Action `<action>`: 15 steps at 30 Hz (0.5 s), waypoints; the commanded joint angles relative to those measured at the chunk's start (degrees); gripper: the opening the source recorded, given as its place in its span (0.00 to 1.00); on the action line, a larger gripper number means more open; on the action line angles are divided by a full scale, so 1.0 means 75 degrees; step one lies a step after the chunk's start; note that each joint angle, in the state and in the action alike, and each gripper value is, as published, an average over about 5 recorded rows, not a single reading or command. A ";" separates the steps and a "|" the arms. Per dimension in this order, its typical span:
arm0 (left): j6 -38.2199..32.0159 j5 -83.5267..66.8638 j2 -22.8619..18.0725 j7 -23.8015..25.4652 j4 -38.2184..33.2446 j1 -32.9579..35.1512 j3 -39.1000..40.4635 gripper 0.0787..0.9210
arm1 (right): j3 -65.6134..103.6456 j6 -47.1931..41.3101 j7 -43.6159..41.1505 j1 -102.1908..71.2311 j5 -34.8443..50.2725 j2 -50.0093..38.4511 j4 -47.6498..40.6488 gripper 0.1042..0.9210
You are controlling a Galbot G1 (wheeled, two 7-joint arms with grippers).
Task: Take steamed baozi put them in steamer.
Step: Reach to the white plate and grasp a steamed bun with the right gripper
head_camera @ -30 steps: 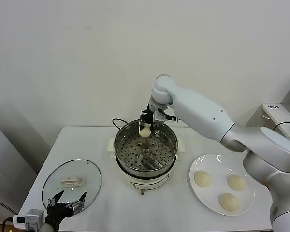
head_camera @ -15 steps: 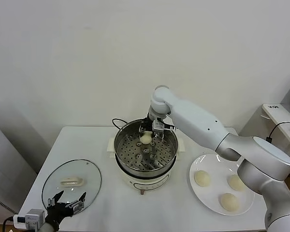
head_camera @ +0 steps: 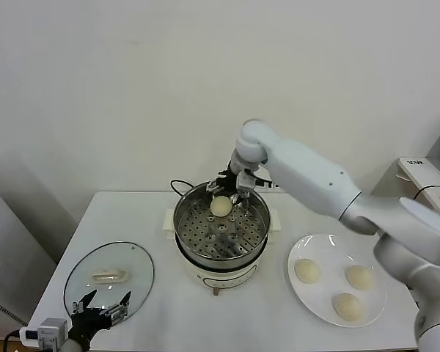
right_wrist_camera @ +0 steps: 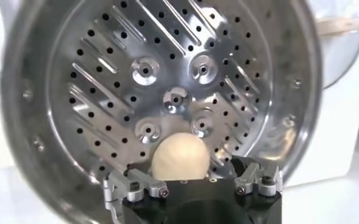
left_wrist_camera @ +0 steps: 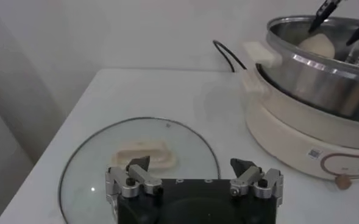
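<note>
Left gripper (head_camera: 100, 311) idles open-jawed over the flat round glass lid (head_camera: 108, 279). Three cream-white dough buns (head_camera: 306, 270) wait on the white plate (head_camera: 319, 311). Right gripper (head_camera: 229, 189) has just spread wide, dropping one round bun (head_camera: 221, 207) at the back of the shiny perforated steel steamer (head_camera: 221, 229); one of four is in.

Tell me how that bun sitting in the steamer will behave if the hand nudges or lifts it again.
The bun looks smooth and rounded, so a nudge would probably roll it across the steamer's perforated floor. It seems soft dough, likely to dent under a hard squeeze. It is small, so probably light. The right hand hangs open just above it.
</note>
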 commanded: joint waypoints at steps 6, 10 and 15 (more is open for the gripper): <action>-0.0023 -0.0024 -0.0004 -0.0004 -0.0056 0.0002 -0.0002 0.88 | -0.4394 -0.4371 -0.0528 0.3713 0.5589 -0.2619 0.0771 0.88; -0.0030 -0.0056 0.0006 -0.0007 -0.0097 -0.0022 -0.0023 0.88 | -0.5718 -0.5184 -0.0489 0.4483 0.6350 -0.3438 0.1366 0.88; -0.0046 -0.0097 0.0018 -0.0011 -0.0122 -0.0029 -0.0040 0.88 | -0.6456 -0.5695 -0.0233 0.4563 0.6448 -0.4453 0.2123 0.88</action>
